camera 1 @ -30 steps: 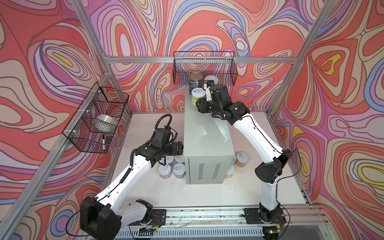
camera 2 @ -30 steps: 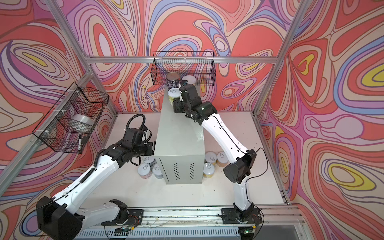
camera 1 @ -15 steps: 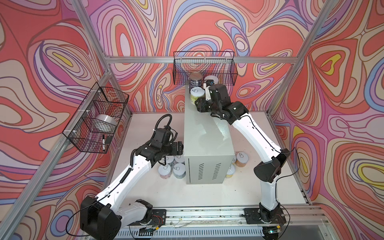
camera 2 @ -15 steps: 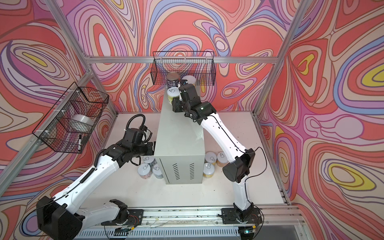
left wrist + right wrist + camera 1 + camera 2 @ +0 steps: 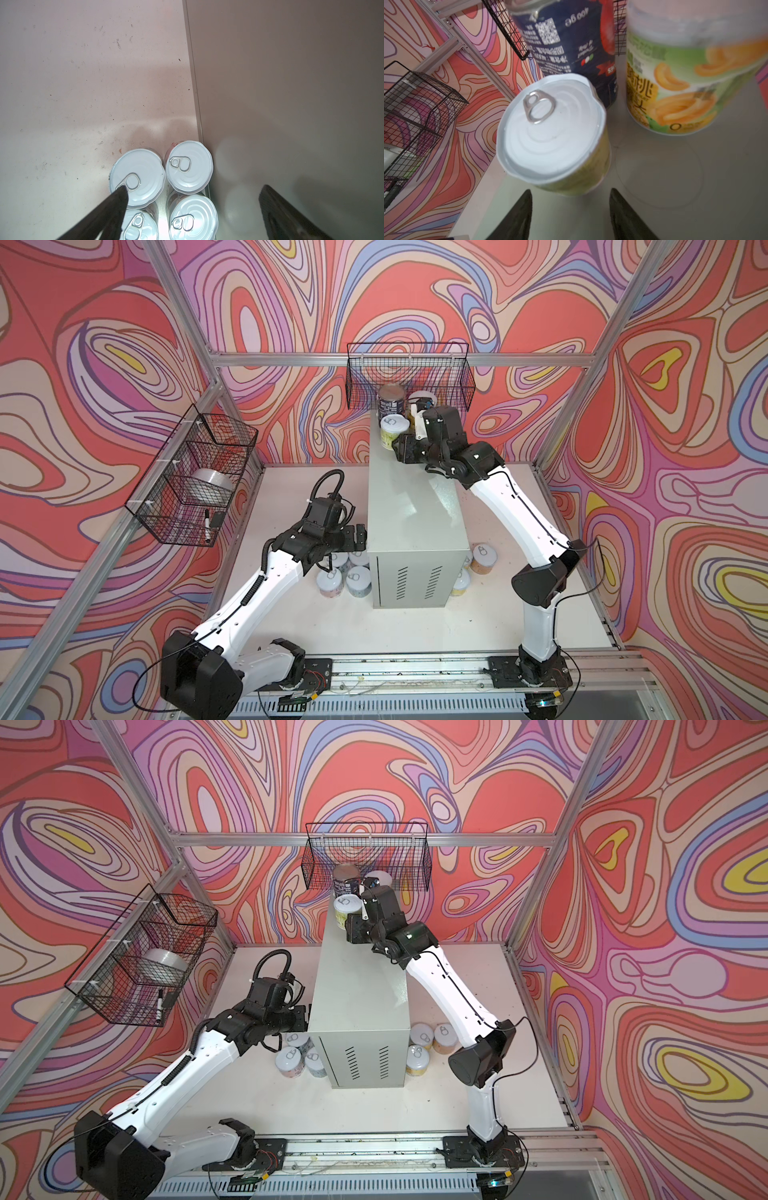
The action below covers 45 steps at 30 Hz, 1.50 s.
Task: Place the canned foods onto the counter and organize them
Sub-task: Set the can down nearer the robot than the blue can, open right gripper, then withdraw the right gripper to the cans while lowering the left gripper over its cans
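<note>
Robot arms at work on a tall light-grey rectangular metal cabinet [image 5: 415, 506], glossy on its flat top and slit with vents on its near face, standing on a scuffed white tabletop [image 5: 415, 635]; three cylindrical tins stand upright at the far end of the cabinet top: a yellow-labelled tin [image 5: 552, 133] with a ribbed pale pull-tab lid, a dark navy tin [image 5: 566, 41] behind it, and a green-and-orange peach tin [image 5: 685, 83] alongside. The right gripper [image 5: 570, 197] hovers just short of the yellow-labelled tin, black jaws parted and gripping nothing; the left gripper [image 5: 193, 187], jaws spread wide and empty, hangs over four round tins [image 5: 188, 166] clustered on the tabletop against the cabinet's smooth side wall; more tins [image 5: 444, 1038] sit on the tabletop at the cabinet's opposite side.
</note>
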{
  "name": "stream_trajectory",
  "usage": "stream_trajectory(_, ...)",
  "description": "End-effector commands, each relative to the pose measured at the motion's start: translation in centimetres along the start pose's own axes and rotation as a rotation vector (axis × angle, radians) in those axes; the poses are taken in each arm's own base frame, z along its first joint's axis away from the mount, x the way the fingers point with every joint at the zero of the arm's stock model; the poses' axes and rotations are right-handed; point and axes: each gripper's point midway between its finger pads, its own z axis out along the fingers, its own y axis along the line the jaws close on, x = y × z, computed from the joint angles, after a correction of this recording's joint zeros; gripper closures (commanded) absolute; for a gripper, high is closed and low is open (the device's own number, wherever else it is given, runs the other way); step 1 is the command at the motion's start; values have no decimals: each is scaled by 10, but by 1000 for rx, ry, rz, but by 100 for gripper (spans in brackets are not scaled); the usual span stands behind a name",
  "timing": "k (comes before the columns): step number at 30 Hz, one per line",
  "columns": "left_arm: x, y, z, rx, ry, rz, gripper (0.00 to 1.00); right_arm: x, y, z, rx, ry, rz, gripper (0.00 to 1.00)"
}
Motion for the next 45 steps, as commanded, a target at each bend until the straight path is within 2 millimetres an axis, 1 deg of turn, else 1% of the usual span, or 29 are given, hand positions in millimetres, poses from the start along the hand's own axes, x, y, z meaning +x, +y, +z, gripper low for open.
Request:
stream_trajectory(1, -6, 2, -4, -11, -17, -22, 1, -28, 4, -72, -32, -98, 6, 37)
stream_trajectory(2, -6, 1, -5, -5, -17, -22, 1, -31, 2, -87, -26, -115, 8, 36)
stream_trajectory(3, -6, 1, -6, -2, -18, -24, 1, -32, -2, -99, -14, -125, 10, 36)
stream_trajectory(5, -5, 0, -8, 2, -17, -25, 2, -34, -13, -129, 31, -151, 9, 33)
stream_trajectory(7, -5, 2, -10, -3, -21, -26, 2, -31, -29, -154, 105, -164, 3, 29)
stream_trajectory(10, -4, 4, -13, -9, -31, -28, 2, -21, -69, -192, 294, -177, -27, 23)
stream_trajectory(11, -4, 5, -14, -11, -36, -30, 2, -14, -84, -202, 360, -167, -30, 22)
stream_trajectory(13, -4, 4, -14, -6, -41, -32, 2, -2, -107, -216, 430, -139, -16, 21)
stream_trajectory(15, -2, 4, -13, -4, -33, -34, 2, 15, -125, -224, 479, -106, 22, 20)
stream_trajectory(16, -2, 4, -11, -4, -30, -34, 2, 25, -132, -225, 489, -91, 38, 19)
stream_trajectory(18, 0, 3, -9, 0, -20, -32, 2, 45, -143, -225, 516, -55, 70, 19)
stream_trajectory(20, 0, 3, -9, 2, -15, -30, 2, 70, -155, -222, 552, 2, 96, 17)
stream_trajectory(22, 1, 2, -10, 7, -15, -31, 2, 96, -166, -216, 575, 53, 125, 15)
stream_trajectory(25, 0, 2, -11, 10, -21, -30, 2, 142, -183, -206, 613, 151, 176, 12)
stream_trajectory(27, 1, 3, -12, 6, -21, -26, 2, 167, -192, -199, 622, 202, 213, 11)
stream_trajectory(32, 3, 2, -10, 17, -22, -23, 2, 222, -214, -182, 638, 296, 311, 10)
stream_trajectory(34, 3, 1, -8, 24, -20, -24, 2, 239, -219, -173, 619, 311, 357, 10)
stream_trajectory(37, 4, -1, -5, 33, -11, -23, 3, 256, -223, -159, 590, 326, 422, 10)
stream_trajectory(45, 6, 0, -1, 25, -6, -15, 3, 279, -241, -133, 574, 332, 511, 7)
